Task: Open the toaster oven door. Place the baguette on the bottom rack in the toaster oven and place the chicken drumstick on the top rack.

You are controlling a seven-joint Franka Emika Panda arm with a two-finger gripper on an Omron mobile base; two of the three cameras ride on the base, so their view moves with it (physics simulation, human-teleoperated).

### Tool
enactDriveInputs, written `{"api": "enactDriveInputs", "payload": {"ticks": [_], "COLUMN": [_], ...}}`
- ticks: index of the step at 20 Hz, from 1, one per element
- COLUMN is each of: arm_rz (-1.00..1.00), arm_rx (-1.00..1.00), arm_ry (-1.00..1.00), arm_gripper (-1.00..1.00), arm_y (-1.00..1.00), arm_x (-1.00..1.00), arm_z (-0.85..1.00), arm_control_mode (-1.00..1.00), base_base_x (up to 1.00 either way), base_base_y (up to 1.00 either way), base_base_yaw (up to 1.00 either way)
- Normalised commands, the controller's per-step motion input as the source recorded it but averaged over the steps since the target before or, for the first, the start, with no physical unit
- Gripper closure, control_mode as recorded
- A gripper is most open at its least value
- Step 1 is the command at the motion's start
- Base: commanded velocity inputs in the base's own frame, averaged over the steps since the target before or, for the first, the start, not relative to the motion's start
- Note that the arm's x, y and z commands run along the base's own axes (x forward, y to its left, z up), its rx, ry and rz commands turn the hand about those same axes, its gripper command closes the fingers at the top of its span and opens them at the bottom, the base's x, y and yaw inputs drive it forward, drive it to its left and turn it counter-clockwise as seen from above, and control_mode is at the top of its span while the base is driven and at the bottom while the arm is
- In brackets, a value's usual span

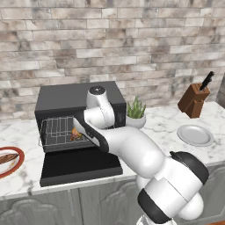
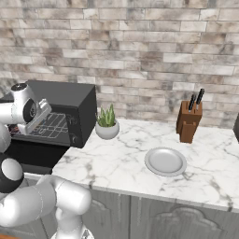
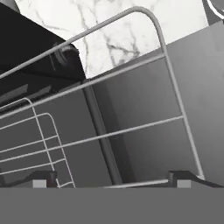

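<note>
Nearest the base, the toaster oven door (image 1: 81,167) is lying fully dropped open, flat over the counter edge. At about nine o'clock from it, the baguette (image 1: 8,158) is resting on a red-rimmed plate (image 1: 17,166), well apart from the oven.

Just beyond the door, the gripper (image 3: 113,180) is sitting at the oven mouth with its jaws spread wide and nothing between them; the fingertips (image 3: 43,178) are framing the wires of the top rack (image 3: 131,100).

Farther in, the chicken drumstick (image 1: 76,134) is lying on a wire rack inside the toaster oven (image 1: 66,99).

Off at three o'clock, a potted plant (image 2: 107,123), a grey plate (image 2: 165,161) and a knife block (image 2: 189,121) are standing on the marble counter (image 2: 116,163).
</note>
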Motion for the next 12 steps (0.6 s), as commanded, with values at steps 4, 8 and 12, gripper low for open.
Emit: {"api": "enactDriveInputs", "payload": {"ticks": [4,8,12], "arm_rz": [-0.26,-0.25,-0.16], "arm_rx": [0.00,0.00,0.00], "arm_ry": [0.05,0.01,0.00], "arm_gripper": [-1.00,-1.00,-1.00], "arm_y": [0.00,0.00,0.08], "arm_x": [-0.10,-0.13,-0.28], "arm_z": [0.18,0.26,0.29], "arm_control_mode": [-1.00,-1.00,-1.00], "base_base_x": [0.00,0.00,0.00], "base_base_y": [0.00,0.00,0.00], "base_base_yaw": [0.00,0.00,0.00]}}
